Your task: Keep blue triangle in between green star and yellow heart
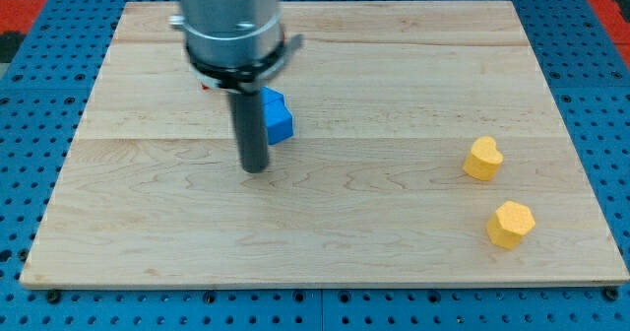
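Note:
The blue triangle lies on the wooden board left of centre, partly hidden behind the rod. My tip rests on the board just below and left of the blue block, touching or nearly touching it. The yellow heart lies at the view's right. No green star shows; the arm's grey body covers part of the board's top left. A sliver of red peeks out from under that body, shape not readable.
A yellow hexagon block lies below the heart near the board's lower right. A blue pegboard surface surrounds the board on all sides.

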You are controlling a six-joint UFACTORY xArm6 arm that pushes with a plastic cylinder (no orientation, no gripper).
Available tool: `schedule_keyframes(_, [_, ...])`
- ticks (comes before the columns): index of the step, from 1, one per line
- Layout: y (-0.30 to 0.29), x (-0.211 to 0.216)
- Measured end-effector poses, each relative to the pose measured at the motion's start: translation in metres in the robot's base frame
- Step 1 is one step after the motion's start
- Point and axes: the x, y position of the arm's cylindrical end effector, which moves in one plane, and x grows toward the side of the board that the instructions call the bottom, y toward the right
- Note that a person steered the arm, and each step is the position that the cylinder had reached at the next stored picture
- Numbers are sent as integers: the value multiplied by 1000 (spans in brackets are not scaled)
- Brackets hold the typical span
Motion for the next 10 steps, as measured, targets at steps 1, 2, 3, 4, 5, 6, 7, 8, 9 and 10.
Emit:
schedule_keyframes(1, [20, -48])
schedule_keyframes(2, [128, -47])
schedule_keyframes(3, [220, -47])
schedule_keyframes(4, [211, -50])
schedule_keyframes(5, [121, -78])
schedule_keyframes(6, [25, -19])
schedule_keyframes(7, [-56, -81])
schedule_keyframes(8, [36, -115])
schedule_keyframes(9, [52, -110])
schedule_keyframes(10, [-6, -96])
